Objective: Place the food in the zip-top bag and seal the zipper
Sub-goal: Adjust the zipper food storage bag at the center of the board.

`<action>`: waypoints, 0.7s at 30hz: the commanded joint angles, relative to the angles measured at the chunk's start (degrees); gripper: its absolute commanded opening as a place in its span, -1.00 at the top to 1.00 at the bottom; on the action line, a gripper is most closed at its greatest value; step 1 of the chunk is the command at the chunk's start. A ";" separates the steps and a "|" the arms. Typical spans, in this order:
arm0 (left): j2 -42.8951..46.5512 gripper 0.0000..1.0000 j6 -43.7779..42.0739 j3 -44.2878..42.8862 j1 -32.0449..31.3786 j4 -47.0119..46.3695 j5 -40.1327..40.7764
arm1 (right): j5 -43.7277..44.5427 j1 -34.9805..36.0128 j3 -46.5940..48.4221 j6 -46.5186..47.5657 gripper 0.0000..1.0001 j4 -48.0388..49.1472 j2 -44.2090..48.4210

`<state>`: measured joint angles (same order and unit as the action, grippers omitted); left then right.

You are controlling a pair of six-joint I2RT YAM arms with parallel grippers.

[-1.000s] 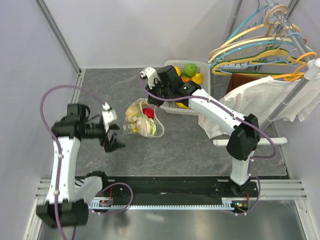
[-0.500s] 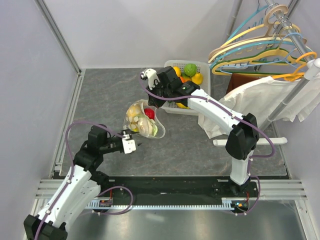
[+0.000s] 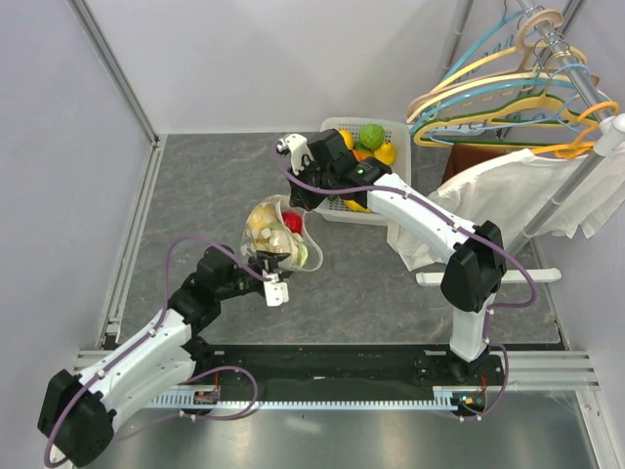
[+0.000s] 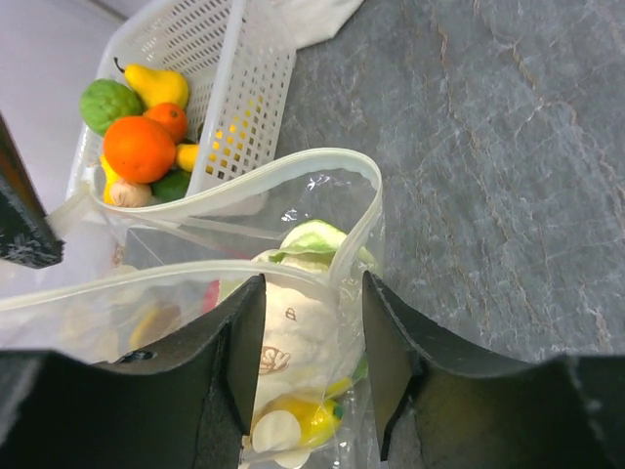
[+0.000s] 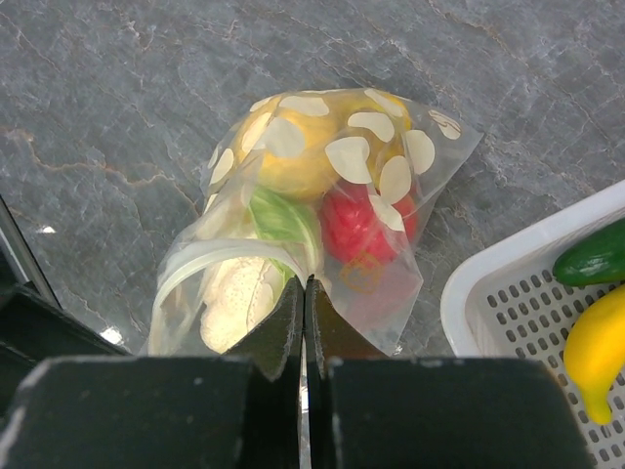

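The zip-top bag [image 3: 281, 234], clear with pale dots, hangs just above the table with its mouth open. My right gripper [image 5: 304, 281] is shut on its zipper rim [image 4: 244, 186]. Inside lie food pieces: a pale cauliflower [image 4: 293, 332], a red piece [image 5: 356, 220], a yellow piece [image 5: 293, 161] and a green one [image 5: 278, 215]. My left gripper [image 4: 312, 283] straddles the bag's near end. Its jaws have closed partway and the pads are still apart, with the bag's rim between them. In the top view the left gripper [image 3: 275, 277] is just below the bag and the right gripper [image 3: 296, 202] just above it.
A white slotted basket [image 3: 400, 125] stands behind the bag with more food: an orange [image 4: 139, 149], a pear [image 4: 161, 86], a banana [image 5: 591, 357] and a cucumber [image 5: 596, 254]. A white garment [image 3: 508, 195] and hangers [image 3: 508, 88] fill the right side. Walls close in the left and back.
My left arm swung in from the left to the bag's near end, and its wide-open jaws narrowed around it. The right gripper kept its hold and barely moved.
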<state>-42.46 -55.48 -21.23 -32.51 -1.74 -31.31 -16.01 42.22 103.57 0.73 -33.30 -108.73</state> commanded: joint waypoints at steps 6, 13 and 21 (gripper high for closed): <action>-7.29 0.57 -2.00 -0.91 -1.59 -10.29 9.95 | -1.74 -0.12 0.93 -2.31 1.00 0.96 1.06; 0.43 0.96 7.55 -7.91 -1.41 -0.33 9.16 | -2.01 -0.29 0.41 -1.26 1.00 0.43 1.85; 5.46 0.96 23.22 -29.99 4.02 18.86 15.56 | -5.96 -4.60 4.01 5.68 1.00 -5.54 3.61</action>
<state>-38.65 -42.46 -40.95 -31.94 11.00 -19.46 -18.79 40.23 104.18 2.44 -35.75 -108.71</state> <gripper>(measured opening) 0.033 0.009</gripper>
